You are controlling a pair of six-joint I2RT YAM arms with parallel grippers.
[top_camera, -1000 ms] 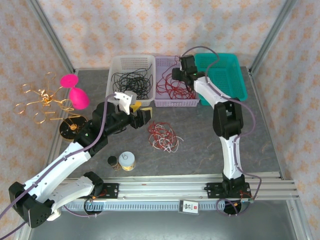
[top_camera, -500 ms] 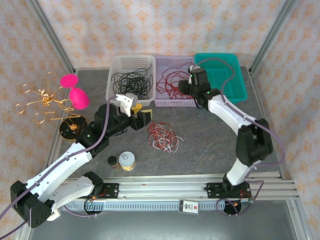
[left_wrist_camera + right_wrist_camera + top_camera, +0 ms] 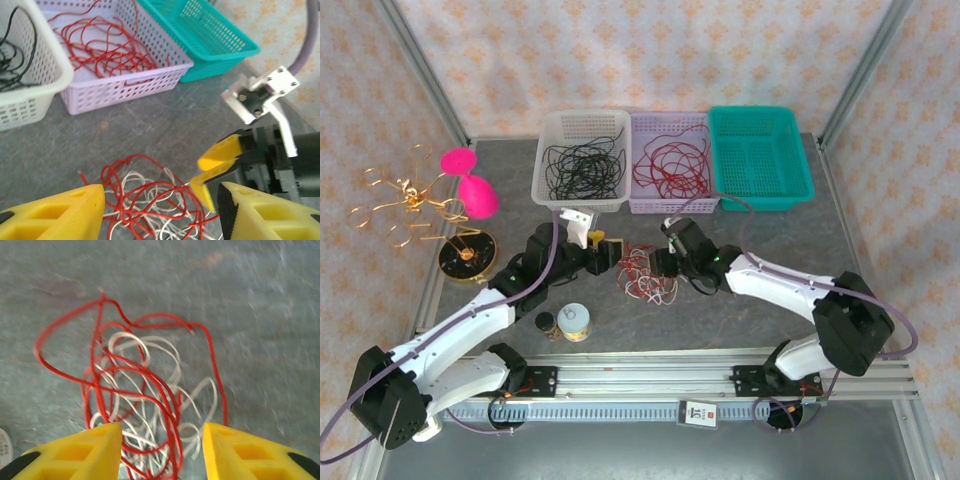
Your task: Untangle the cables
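the tangle of red and off-white cables (image 3: 645, 272) lies loose on the grey table (image 3: 770, 250), and both arms are coming down towards it. the left arm's fingers (image 3: 75, 210) sit just to the left of the tangle, spread wide with nothing between them. the right arm's fingers (image 3: 90, 450) sit at the tangle's right edge, set narrower but plainly apart. from the right wrist i see red and white strands running up between them, not pinched.

beyond the tangle stand three baskets. black cables (image 3: 578, 165) lie in the white basket (image 3: 578, 205) and red cables (image 3: 670, 165) in the lilac basket (image 3: 675, 205). the teal basket (image 3: 760, 150) sits further right of those. so i judge the sorting is well along, and this last knot of red and off-white is the step in hand. both arms are about to take hold.

the next move, as i see it, calls for each pair of fingers to shut on a different strand. better still, one takes red and the other off-white, so they can draw apart. the loops cross each other many times near the tangle's middle, so a grab there would likely catch both colours. an outer red loop, standing free at the tangle's far edge, looks the easier pick.
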